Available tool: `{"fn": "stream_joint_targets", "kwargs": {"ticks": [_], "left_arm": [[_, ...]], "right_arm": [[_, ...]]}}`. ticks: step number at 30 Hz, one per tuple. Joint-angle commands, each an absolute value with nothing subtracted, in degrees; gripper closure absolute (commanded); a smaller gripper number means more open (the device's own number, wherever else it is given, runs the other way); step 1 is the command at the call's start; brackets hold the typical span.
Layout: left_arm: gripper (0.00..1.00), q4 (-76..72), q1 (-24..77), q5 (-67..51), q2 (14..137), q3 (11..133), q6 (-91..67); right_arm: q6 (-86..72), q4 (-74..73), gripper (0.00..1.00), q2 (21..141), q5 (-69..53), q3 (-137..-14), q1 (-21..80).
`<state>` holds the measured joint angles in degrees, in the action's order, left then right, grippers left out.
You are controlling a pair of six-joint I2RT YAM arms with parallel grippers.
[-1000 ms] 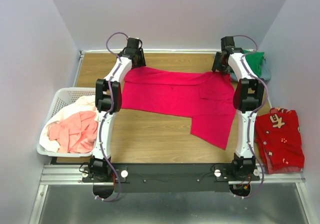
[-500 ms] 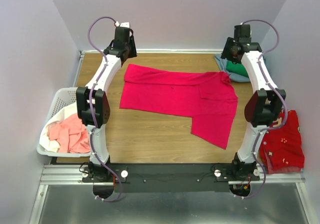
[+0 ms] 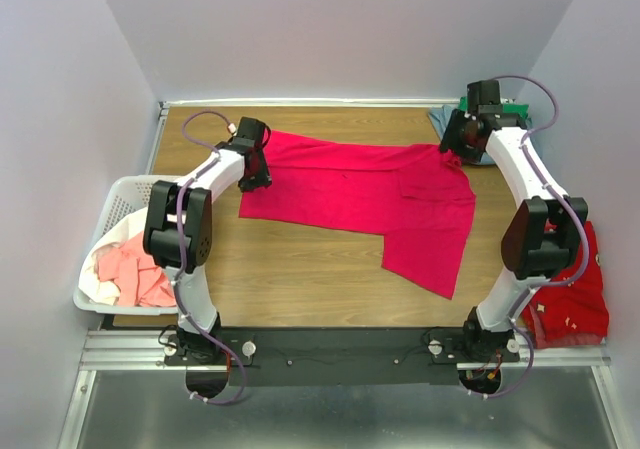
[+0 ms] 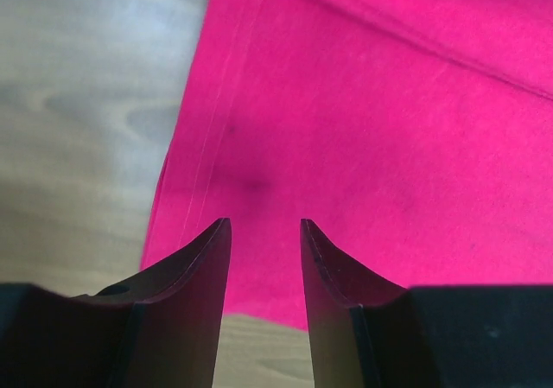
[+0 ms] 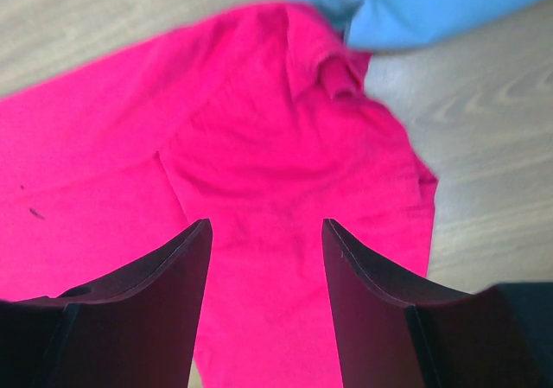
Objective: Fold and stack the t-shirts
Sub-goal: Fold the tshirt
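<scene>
**A:** Why is the crimson-pink t-shirt (image 3: 350, 184) spread flat across the far half of the desk (image 3: 300, 269)?

**B:** It looks laid out for folding. Its right part seems to carry a doubled layer, and a flap reaches toward the near edge.

**A:** And the arms at either end?

**B:** The left claw (image 3: 257, 167) hangs over the shirt's left hem and the right claw (image 3: 455, 147) over its far right corner. That probably lets each one pinch an edge so they can carry the cloth over together. Neither holds anything. The left claw's jaws stand moderately apart and the right claw's wider, with cloth showing in both gaps.

**A:** What does the overhead view add?

**B:** It gives the layout. A white basket (image 3: 108, 207) sits at the desk's left edge holding a salmon-pink t-shirt (image 3: 135, 269) and a white one (image 3: 93, 291). A red patterned cloth (image 3: 572, 314) lies off to the right. The overhead view cannot show the jaw gaps.

**A:** And the wrist cameras?

**B:** The left one shows the stitched hem and the shirt's corner just beneath the fingertips, with bare wood beside it. The right one shows a bunched lump, either sleeve or collar, against a grey-blue t-shirt (image 5: 432, 3). The two touch.
</scene>
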<state>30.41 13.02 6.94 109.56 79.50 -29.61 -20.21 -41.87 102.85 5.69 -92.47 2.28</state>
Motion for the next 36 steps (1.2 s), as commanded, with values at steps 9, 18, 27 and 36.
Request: {"fn": "stream_joint_targets", "kwargs": {"ticks": [9,18,27,36], "left_arm": [[0.52,31.99,15.21,15.02,100.81,69.70,-43.14],[0.52,30.67,15.12,20.03,99.14,66.18,-45.53],[0.51,30.32,12.66,20.03,97.56,63.20,-44.21],[0.52,28.13,11.34,16.45,98.78,60.73,-42.28]], "right_arm": [[-20.48,-42.19,0.37,98.97,1.85,-84.47,2.02],[-20.21,-42.19,0.37,100.11,-1.65,-83.93,2.11],[-20.65,-42.19,0.38,100.55,-2.11,-83.85,2.11],[-21.27,-42.19,0.38,101.07,-2.29,-83.85,2.11]]}}
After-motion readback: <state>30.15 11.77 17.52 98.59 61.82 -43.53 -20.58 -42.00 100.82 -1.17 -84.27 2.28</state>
